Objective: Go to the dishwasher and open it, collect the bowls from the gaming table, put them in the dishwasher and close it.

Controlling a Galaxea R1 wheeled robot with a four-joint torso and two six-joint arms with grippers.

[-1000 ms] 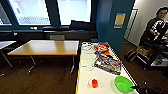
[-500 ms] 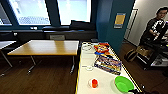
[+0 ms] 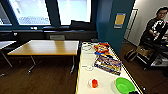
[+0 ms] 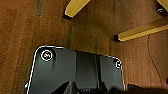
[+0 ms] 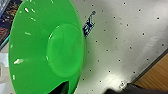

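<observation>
You are working the collection step at the gaming table (image 3: 105,77). The green bowl (image 3: 124,85) is held by its rim in your right claw at the near end of the white top, close to the yellow edge strip, beside a small orange cup (image 3: 94,83) and a colourful game box (image 3: 108,64). Lift it away with the rim held firmly so the shallow plastic is not sliding away. Your right wrist is hanging directly above the bowl; your left is pointing down at the wooden floor (image 4: 22,27). I cannot tell the left claw's state.
</observation>
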